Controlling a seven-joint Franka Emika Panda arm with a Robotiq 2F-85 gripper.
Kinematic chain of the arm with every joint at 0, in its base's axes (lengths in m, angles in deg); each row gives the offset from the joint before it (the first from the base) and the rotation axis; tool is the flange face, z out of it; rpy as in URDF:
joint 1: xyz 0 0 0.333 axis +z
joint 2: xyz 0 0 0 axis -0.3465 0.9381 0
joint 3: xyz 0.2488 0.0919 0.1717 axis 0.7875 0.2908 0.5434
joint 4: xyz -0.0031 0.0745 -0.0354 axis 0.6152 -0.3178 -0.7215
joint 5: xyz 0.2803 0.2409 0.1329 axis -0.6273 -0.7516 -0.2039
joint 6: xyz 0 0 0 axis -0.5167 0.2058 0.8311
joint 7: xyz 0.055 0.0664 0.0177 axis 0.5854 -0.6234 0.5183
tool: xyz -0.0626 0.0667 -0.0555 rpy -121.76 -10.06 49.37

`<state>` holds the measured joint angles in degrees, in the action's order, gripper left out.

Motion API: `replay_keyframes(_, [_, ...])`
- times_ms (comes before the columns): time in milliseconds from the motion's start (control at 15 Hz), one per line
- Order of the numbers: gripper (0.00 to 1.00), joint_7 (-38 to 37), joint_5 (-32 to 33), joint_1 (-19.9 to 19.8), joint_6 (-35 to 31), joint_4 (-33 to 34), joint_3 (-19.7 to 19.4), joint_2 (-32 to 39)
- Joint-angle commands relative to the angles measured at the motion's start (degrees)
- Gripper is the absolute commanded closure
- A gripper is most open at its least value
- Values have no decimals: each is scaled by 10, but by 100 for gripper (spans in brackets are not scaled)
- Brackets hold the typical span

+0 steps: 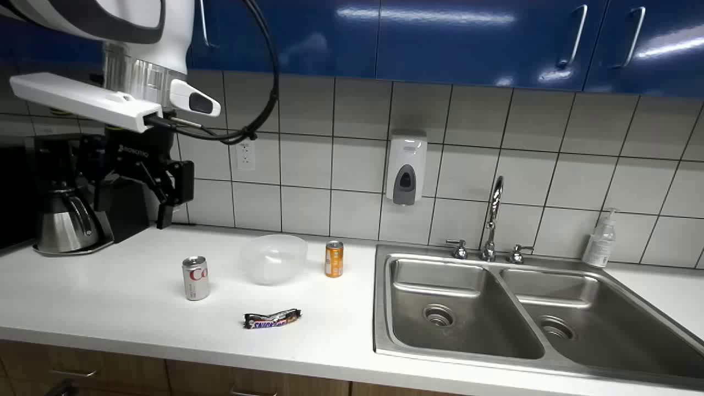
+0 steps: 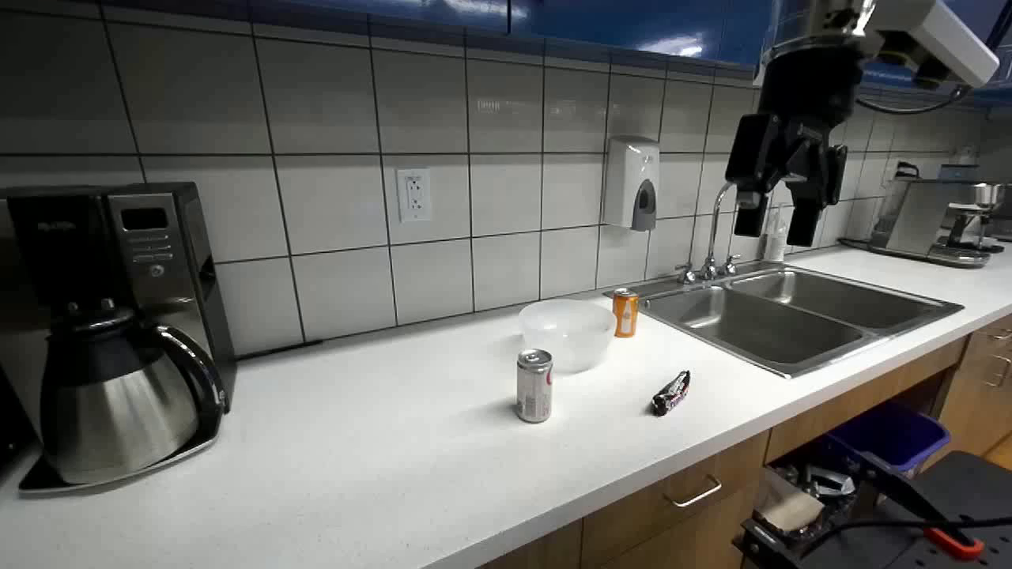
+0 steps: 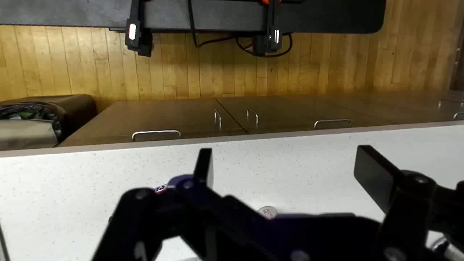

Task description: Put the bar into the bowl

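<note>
One flat, elongated candy bar [image 1: 272, 318] in a dark brown printed wrapper lies on the white speckled desk [image 1: 110, 297], not yet lifted. Nearer the white tiled wall [image 1: 307, 159] stands the round, shallow, translucent whitish plastic bowl [image 1: 272, 269]; the bar is outside it, not touching. A silver metal can [image 1: 196, 278] with red lettering stands to the left of bar and bowl in both exterior views; a small orange metal can [image 1: 334, 259] stands just beside the bowl. The black two-fingered gripper [image 2: 779, 224] hangs well above the desk, its fingers [image 3: 375, 177] spread wide and holding nothing.

Caution: in the wrist view the gripper hides most of the bar; aiming from that view alone would likely cause misalignment. Closing along the bar's length, rather than across it, could make it swivel or slip. Insufficient descent could pinch wrapper only; excessive descent could press the fingers against the desk. A low sweep toward the bowl could topple either can. Early release could drop the bar short; rim contact could slide the bowl, judged light.
</note>
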<state>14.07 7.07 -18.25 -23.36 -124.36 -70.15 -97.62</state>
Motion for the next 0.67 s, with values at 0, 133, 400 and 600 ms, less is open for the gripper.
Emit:
replay_keyframes(0, [0, 7, -7, -12, 2, 1, 11, 2])
replay_keyframes(133, [0, 7, -7, -12, 1, 1, 11, 2])
replay_keyframes(400, [0, 7, -7, -12, 1, 1, 11, 2])
replay_keyframes(600, [0, 3, -7, -12, 2, 1, 12, 6])
